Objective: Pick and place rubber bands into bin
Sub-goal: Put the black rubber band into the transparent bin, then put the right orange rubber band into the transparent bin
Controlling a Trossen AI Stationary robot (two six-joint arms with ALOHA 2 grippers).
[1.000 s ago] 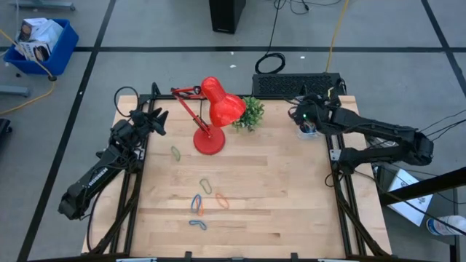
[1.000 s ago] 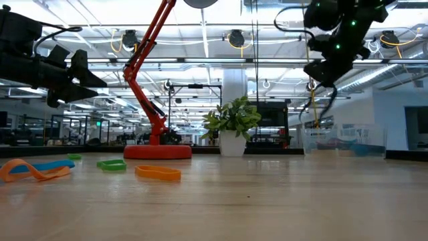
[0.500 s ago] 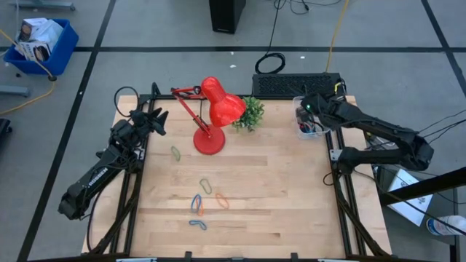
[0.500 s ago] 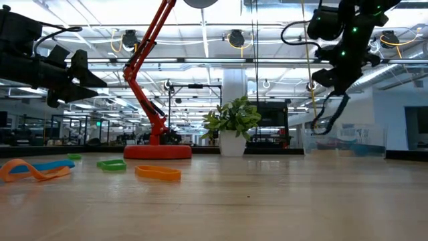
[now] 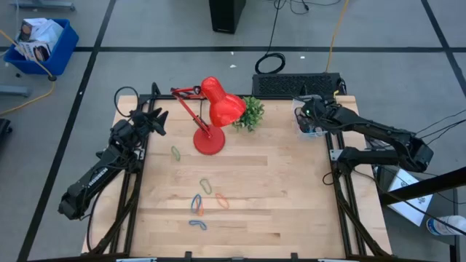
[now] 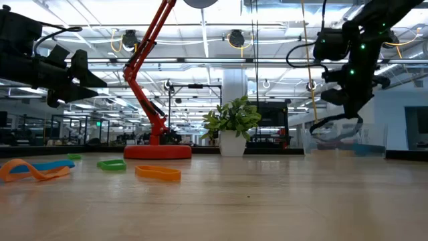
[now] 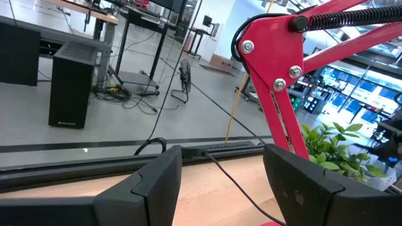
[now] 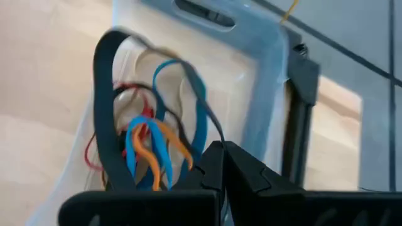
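My right gripper point(image 5: 312, 118) is over the clear bin point(image 5: 301, 132) at the table's far right corner, shut on a black rubber band point(image 8: 104, 107). The band hangs as an open loop above the blue, orange and red bands lying in the bin point(image 8: 147, 147). In the low view the loop point(image 6: 334, 124) sags at the height of the bin's rim point(image 6: 374, 128). Several more bands lie flat on the table: two green point(image 5: 175, 153), two orange point(image 5: 222, 200) and two blue point(image 5: 198, 224). My left gripper point(image 7: 220, 182) is open and empty, held above the table's far left point(image 5: 156, 116). My right gripper pinches the black band between its two shut fingertips at one spot on the loop point(image 8: 213, 130). The fingers come from above, pointing down into the bin. The rest of the loop hangs slack below them; I cannot tell whether it touches the bands in the bin.
A red desk lamp point(image 5: 211, 116) and a small potted plant point(image 5: 251, 113) stand at the far middle of the table, between the two arms. A black keyboard point(image 5: 295, 84) lies behind the far edge. The loose bands lie in the near middle.
My right gripper has gone down toward the bin, still shut on the black band. The band first hung long and straight below the fingers. It now sags into a wider loop at the bin's rim.
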